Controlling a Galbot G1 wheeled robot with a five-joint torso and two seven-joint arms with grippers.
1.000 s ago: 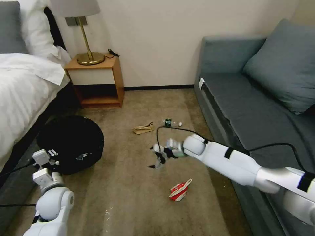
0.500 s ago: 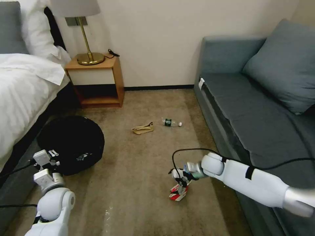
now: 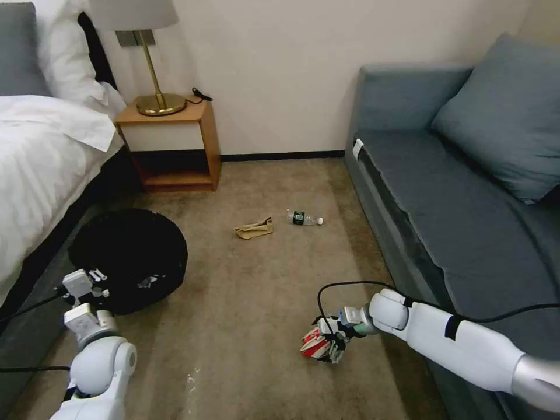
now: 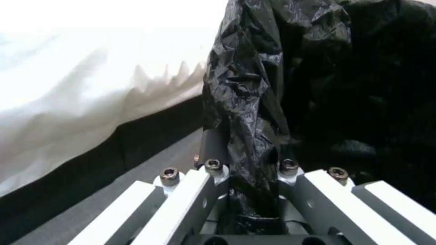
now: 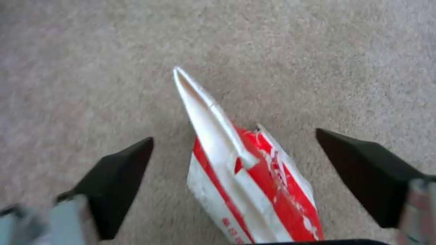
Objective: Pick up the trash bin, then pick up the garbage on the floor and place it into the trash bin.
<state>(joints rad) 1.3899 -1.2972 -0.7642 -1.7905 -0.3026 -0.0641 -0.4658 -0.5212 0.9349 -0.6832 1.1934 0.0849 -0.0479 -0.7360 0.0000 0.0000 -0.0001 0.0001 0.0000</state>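
The trash bin (image 3: pixel 131 254), round, low and lined with a crinkly black bag, is held up off the floor (image 3: pixel 245 291) at my left beside the bed. My left gripper (image 3: pixel 92 279) is shut on its near rim; in the left wrist view the gripper (image 4: pixel 251 172) pinches the black bag (image 4: pixel 254 102). A crushed red-and-white carton (image 3: pixel 312 344) lies on the carpet in front of me. My right gripper (image 3: pixel 329 345) is down at it, open, and the black fingertips (image 5: pixel 122 170) stand on either side of the carton (image 5: pixel 259 190). Farther off lie a tan crumpled paper (image 3: pixel 254 228) and a small clear bottle (image 3: pixel 304 219).
A grey-blue sofa (image 3: pixel 455 198) runs along the right side. The white bed (image 3: pixel 41 157) borders the left, with a wooden nightstand (image 3: pixel 172 146) and a brass lamp (image 3: pixel 153 87) against the far wall. Open carpet lies between the bin and the carton.
My right arm has swung from mid-floor down and toward me, and its open gripper now straddles the carton. The left gripper and bin have barely shifted.
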